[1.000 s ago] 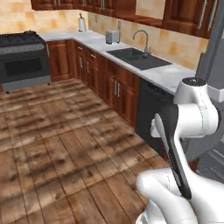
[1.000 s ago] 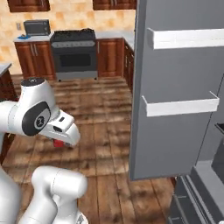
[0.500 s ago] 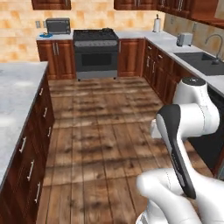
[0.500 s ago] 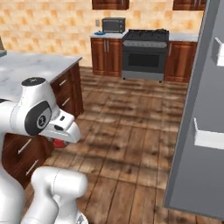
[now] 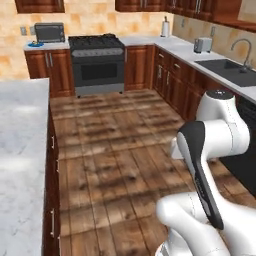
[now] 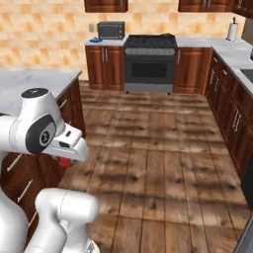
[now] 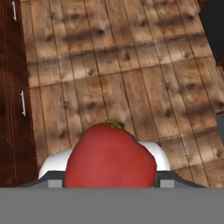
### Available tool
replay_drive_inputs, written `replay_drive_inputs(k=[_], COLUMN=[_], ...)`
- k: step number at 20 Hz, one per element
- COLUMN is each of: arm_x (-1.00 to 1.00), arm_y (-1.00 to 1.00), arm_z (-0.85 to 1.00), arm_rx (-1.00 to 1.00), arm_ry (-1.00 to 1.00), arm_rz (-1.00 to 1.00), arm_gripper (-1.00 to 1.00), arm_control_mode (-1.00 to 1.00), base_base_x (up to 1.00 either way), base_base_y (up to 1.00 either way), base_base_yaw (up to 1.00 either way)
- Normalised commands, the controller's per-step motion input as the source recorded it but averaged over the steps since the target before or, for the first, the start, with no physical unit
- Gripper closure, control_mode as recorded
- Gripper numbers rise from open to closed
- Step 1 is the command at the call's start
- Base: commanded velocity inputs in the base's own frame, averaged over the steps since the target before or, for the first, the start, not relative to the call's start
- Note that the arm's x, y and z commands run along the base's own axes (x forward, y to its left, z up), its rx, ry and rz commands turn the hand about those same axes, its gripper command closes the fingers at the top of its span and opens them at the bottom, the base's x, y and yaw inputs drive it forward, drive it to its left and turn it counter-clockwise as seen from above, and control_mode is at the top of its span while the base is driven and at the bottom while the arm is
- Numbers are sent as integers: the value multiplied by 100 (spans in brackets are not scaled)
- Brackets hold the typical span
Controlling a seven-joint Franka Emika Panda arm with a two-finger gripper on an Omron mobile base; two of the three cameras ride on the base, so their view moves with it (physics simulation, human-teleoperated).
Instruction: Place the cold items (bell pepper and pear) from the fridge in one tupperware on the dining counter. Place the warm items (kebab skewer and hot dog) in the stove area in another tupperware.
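While over the wooden floor point(image 7: 109, 74), pincer point(image 7: 109, 181) clasps bell pepper point(image 7: 110, 155)

White rounded arm point(image 5: 215, 135), dark joint bands, glossy shell.

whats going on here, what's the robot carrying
The white arm is carrying a red bell pepper in its tool, held above the wooden floor in mid kitchen. The marble dining counter lies to its left, the stove straight ahead. The pepper is not yet in any tupperware.
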Motion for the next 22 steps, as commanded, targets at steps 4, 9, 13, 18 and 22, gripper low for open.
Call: replay_drive_inputs(k=[4,9,13,18,22], arm_x=[0,0,0,0,0], arm_y=[0,0,0,0,0], arm_z=[0,0,0,0,0], arm_rx=[0,0,0,0,0], arm_ry=[0,0,0,0,0], arm_rz=[0,0,0,0,0], arm_gripper=[100,100,100,100,100], arm_control_mode=[100,100,100,100,100], base_base_x=[100,100,100,100,100], base_base_y=[24,5,7,0,0], base_base_yaw=[-16,-2,-1,0,1])
